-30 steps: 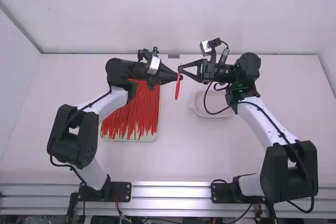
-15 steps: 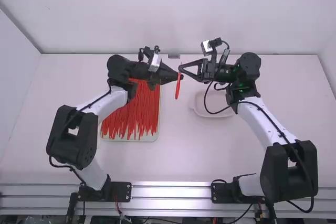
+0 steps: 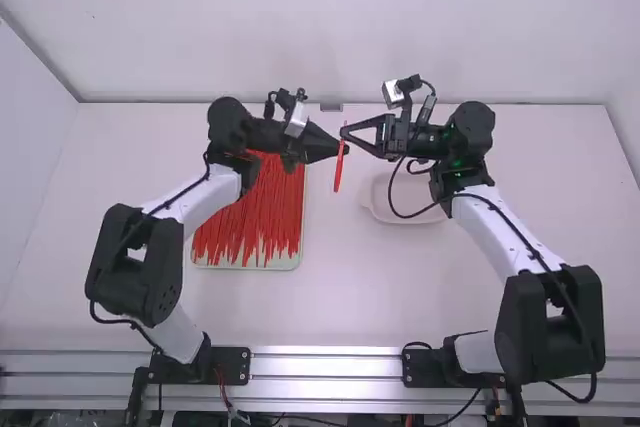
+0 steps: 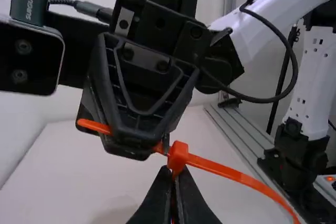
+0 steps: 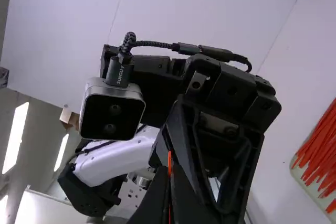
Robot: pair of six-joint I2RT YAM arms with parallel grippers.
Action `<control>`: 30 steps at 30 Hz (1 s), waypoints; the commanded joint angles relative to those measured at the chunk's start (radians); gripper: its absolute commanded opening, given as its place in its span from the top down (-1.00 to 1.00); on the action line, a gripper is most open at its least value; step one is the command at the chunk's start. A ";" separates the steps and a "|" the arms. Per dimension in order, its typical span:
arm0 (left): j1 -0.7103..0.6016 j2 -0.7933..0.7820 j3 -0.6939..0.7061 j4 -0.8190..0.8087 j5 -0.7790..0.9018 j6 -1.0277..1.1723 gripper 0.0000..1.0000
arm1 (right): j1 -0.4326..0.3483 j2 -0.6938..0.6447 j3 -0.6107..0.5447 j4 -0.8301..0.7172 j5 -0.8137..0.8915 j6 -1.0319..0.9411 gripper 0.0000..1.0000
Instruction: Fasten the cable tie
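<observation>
step: threading, I reckon | left gripper (image 3: 337, 152) + right gripper (image 3: 345, 130) both clamped on cable tie (image 3: 338, 173), just beside tray (image 3: 245, 267) | next: pull its tail on through, tighten the loop

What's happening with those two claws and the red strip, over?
Left gripper shut on cable tie at its head. Right gripper shut on it alongside. Tie held aloft between both. Tray of spare ties and white dish lie below, apart.

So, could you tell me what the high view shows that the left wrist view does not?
Only the high view: the tray of red ties and the white dish. Only the left wrist view: the tie's square head at the left gripper, a strap end poking past the right gripper. Both: the cable tie, held by both grippers.
</observation>
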 commanded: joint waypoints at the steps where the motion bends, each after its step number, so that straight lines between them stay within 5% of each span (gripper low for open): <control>1: -0.006 0.014 -0.010 -0.102 0.034 0.120 0.96 | 0.006 -0.015 0.024 0.026 0.006 0.004 1.00; 7: -0.007 0.014 -0.010 -0.351 0.034 0.309 0.96 | 0.006 -0.015 0.024 0.027 0.008 0.004 1.00; 17: -0.006 0.014 -0.010 -0.454 0.031 0.373 0.96 | -0.016 -0.015 0.024 0.182 0.013 0.111 1.00; 30: -0.006 0.014 -0.010 -1.023 -0.104 0.806 0.96 | -0.041 -0.015 0.024 0.262 0.011 0.176 1.00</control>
